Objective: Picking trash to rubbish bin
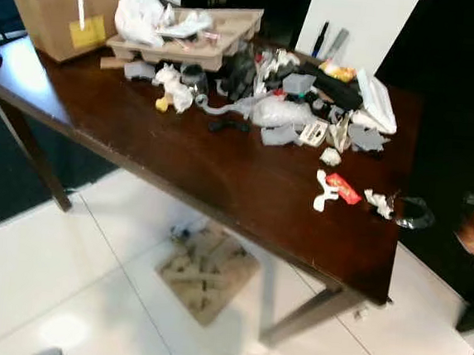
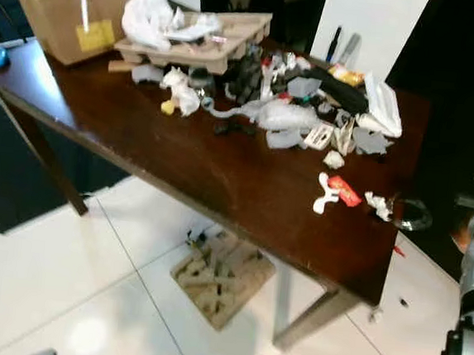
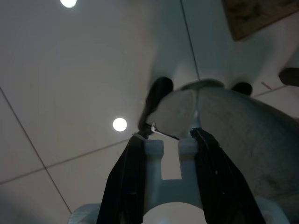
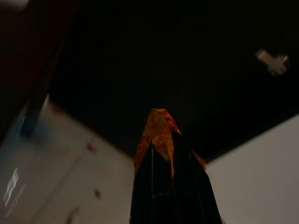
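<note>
Right pincer (image 4: pixel 161 140) clamps orange wrapper (image 4: pixel 156 128); littered table (image 1: pixel 220 176) nearby.

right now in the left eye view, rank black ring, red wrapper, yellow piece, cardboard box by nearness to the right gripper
From the right gripper, beside the table's right end:
1. black ring, right edge
2. red wrapper, left of it
3. yellow piece, mid-table
4. cardboard box, far-left corner

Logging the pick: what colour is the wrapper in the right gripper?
Orange wrapper; right wrist view shows it best.
</note>
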You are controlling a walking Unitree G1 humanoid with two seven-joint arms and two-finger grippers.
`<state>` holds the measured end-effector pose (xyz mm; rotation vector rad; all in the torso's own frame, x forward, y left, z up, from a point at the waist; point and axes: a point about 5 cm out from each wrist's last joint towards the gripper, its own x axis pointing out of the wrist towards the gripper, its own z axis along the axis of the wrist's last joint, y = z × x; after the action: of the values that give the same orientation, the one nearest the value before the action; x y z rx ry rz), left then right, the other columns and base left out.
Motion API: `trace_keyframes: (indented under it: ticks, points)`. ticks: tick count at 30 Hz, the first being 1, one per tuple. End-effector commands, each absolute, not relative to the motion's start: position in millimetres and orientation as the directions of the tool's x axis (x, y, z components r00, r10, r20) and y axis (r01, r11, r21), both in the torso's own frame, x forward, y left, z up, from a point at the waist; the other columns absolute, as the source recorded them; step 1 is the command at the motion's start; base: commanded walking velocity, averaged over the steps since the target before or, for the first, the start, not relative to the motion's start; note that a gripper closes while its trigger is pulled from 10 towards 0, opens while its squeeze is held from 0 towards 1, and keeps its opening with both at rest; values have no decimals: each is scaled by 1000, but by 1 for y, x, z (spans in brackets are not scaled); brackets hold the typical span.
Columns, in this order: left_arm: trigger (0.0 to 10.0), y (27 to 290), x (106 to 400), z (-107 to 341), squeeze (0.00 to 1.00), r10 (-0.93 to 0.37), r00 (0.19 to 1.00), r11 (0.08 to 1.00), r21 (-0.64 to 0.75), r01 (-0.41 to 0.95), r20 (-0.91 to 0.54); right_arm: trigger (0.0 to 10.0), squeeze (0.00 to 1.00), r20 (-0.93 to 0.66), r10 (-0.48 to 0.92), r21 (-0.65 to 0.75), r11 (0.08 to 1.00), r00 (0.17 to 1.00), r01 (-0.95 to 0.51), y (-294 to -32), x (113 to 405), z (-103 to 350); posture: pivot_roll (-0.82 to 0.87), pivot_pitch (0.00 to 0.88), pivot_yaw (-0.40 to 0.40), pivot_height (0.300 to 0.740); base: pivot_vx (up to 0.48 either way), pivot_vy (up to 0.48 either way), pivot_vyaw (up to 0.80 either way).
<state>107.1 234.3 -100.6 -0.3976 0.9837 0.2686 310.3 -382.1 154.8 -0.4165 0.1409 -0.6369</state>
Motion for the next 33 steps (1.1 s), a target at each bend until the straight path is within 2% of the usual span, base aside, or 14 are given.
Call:
trace_keyframes:
  ticks: [1, 3, 5, 12, 14, 15, 16, 17, 19, 20, 24, 25, 28, 33]
  points:
    - [10000, 231, 96, -104, 0, 32, 497, 895, -197, -401, -867, 10000, 0, -83, -643, -464, 701, 761, 541, -388, 296, 131, 212, 111, -80, 740, -296, 0, 0]
    - [10000, 230, 97, -104, 0, 30, 498, 895, -199, -399, -867, 10000, 0, -148, -663, -488, 695, 734, 529, -388, 285, 111, 212, 111, -80, 740, -292, 0, 0]
    - [10000, 228, 97, -105, 0, 24, 498, 895, -203, -396, -867, 10000, 0, -327, -695, -556, 689, 640, 464, -384, 248, 56, 207, 112, -84, 740, -296, 0, 0]
    - [10000, 226, 96, -106, 0, 22, 494, 893, -205, -400, -869, 10000, 0, -519, -646, -566, 751, 560, 341, -360, 212, 3, 206, 111, -89, 740, -298, 0, 0]
    - [10000, 224, 95, -106, 0, 19, 490, 891, -207, -403, -871, 10000, 0, -637, -551, -524, 822, 539, 221, -329, 195, -30, 195, 109, -95, 740, -296, 0, 0]
    - [10000, 224, 95, -106, 0, 19, 490, 891, -207, -403, -871, 10000, 0, -637, -551, -524, 822, 539, 221, -329, 195, -30, 195, 109, -95, 740, -296, 0, 0]
    - [10000, 223, 95, -107, 0, 18, 489, 890, -209, -405, -872, 10000, 0, -687, -503, -503, 850, 525, 158, -314, 188, -43, 195, 109, -95, 740, -292, 0, 0]
    - [10000, 221, 95, -107, 0, 16, 488, 889, -211, -407, -873, 10000, 0, -775, -401, -448, 894, 489, 22, -283, 170, -67, 195, 109, -95, 740, -296, 0, 0]
    - [10000, 221, 95, -107, 0, 16, 488, 889, -211, -407, -873, 10000, 0, -775, -401, -448, 894, 489, 22, -283, 170, -67, 195, 109, -95, 740, -296, 0, 0]
    - [10000, 220, 96, -107, 0, 16, 488, 888, -212, -408, -873, 10000, 0, -827, -332, -397, 916, 455, -53, -263, 158, -79, 195, 109, -100, 740, -292, 0, 0]
    - [10000, 221, 96, -107, 0, 22, 490, 886, -210, -413, -871, 10000, 0, -892, -198, -299, 932, 407, -203, -235, 145, -93, 203, 110, -104, 740, -293, 0, 0]
    - [10000, 221, 96, -107, 0, 22, 490, 886, -210, -413, -871, 10000, 0, -892, -198, -299, 932, 407, -203, -235, 145, -93, 203, 110, -104, 740, -292, 0, 0]
    - [10000, 222, 95, -107, 0, 26, 489, 885, -207, -417, -872, 10000, 0, -910, -96, -255, 897, 403, -362, -216, 147, -96, 203, 112, -103, 740, -294, 0, 0]
    - [10000, 223, 93, -107, 0, 29, 482, 884, -202, -420, -875, 10000, 0, -910, -37, -243, 855, 414, -458, -201, 157, -95, 206, 110, -102, 740, -293, 0, 0]
